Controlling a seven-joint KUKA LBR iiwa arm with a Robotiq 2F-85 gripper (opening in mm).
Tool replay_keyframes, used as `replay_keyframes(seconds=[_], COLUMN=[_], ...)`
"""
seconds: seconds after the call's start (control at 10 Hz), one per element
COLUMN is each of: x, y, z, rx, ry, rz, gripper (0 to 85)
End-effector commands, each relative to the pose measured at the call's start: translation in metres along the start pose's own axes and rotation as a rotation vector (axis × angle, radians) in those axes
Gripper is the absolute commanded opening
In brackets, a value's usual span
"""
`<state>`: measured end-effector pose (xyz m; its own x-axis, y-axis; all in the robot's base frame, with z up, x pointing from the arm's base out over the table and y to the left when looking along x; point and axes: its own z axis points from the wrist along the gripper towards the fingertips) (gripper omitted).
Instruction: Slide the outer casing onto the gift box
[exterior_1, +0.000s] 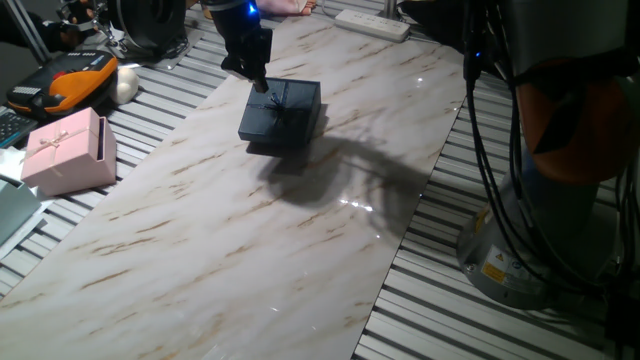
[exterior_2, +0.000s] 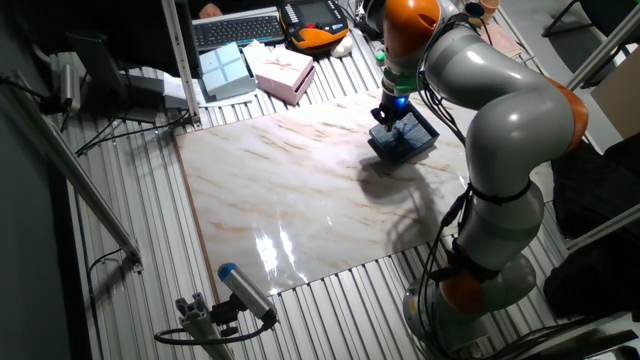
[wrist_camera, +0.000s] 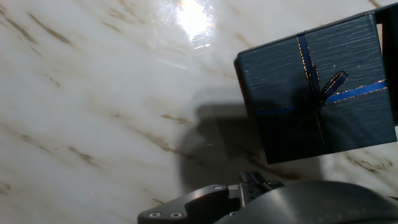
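Marbled slab over a slatted metal desk (exterior_1: 90, 305) fills the near ground in one fixed view, bare and glossy with a bright glare patch. Further back, at the left edge, a pink box (exterior_1: 66, 152) stands well apart from the work. Beyond mid-slab sits the outer casing (exterior_1: 282, 108) — ribbon bow up, tilted, its far side seemingly riding on the gift box (exterior_1: 318, 122), of which only a dark sliver shows. The tool (exterior_1: 260, 80) hangs over the casing's far-left edge, touching or just above it; its fingers are shut, with nothing between them. Sleeving looks partly done — next probably a level push to seat it.
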<state>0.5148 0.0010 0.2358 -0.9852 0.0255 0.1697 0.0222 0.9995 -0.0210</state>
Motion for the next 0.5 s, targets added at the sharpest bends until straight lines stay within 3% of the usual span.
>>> replay_keyframes(seconds=[0.0, 0.4], x=[0.0, 0.0001], y=[-0.0001, -0.0001], z=[0.0, 0.0001], rx=[0.0, 0.002], ry=[0.0, 0.002], rz=[0.001, -0.009], gripper=[0.0, 0.0])
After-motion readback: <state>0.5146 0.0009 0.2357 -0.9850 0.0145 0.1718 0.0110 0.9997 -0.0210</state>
